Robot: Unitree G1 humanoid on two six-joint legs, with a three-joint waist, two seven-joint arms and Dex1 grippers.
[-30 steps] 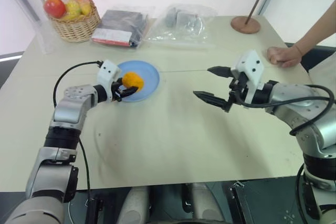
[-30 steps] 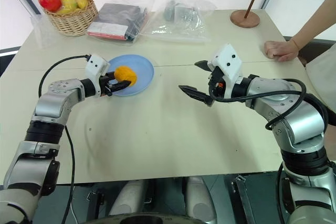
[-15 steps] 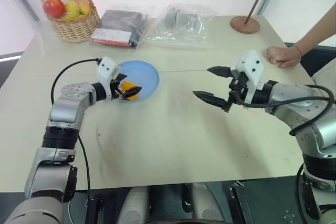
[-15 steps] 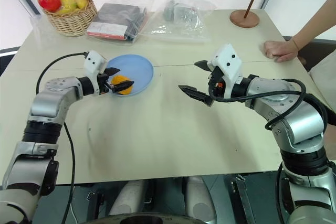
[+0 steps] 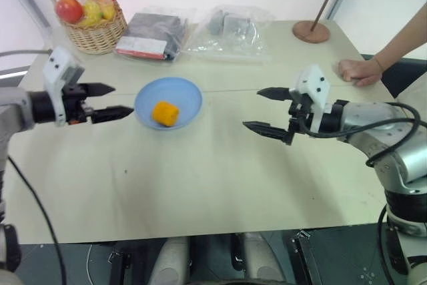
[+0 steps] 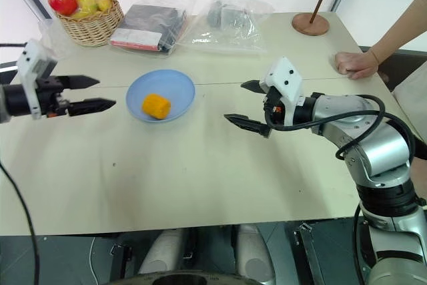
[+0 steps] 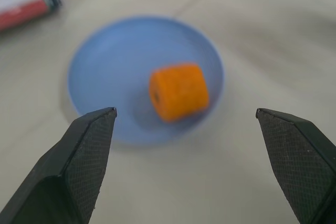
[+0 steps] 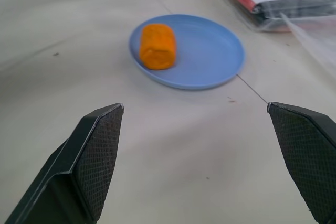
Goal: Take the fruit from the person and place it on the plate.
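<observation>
The fruit [image 5: 164, 113] lies on its side inside the light-blue plate [image 5: 187, 93], a little toward the near edge, touching nothing but the plate. So the placing looks done, and the step in hand reads as the retreat of the left arm.

To do that well, the left end effector [image 5: 107, 101] should leave along the line it points on, level or rising, so that neither black finger catches the plate's rim and tips it. Its jaws stand wide apart with nothing between them, and it hangs beside the plate on the side facing the wicker basket [image 5: 100, 35], clear of the rim; I judge there is no need to close before pulling away. A stubby, roughly cylindrical fruit on a shallow plate may roll if the table [image 5: 213, 178] is knocked, so the arm ought to move without jolting it.

The right end effector [image 5: 267, 110] hovers over bare table on the far side of the plate from the left one, jaws likewise spread wide and empty. It can stay where it is.

Of the person, a forearm and a loosely closed hand [image 5: 359, 71] rest at the table's edge, well away from the plate; the rest is cut off by the frame. The left arm behind its end effector is also cut off. What lies in the clear plastic bags [image 5: 230, 28] beyond the plate is hard to make out, and in the left wrist view the plate and fruit are blurred.
</observation>
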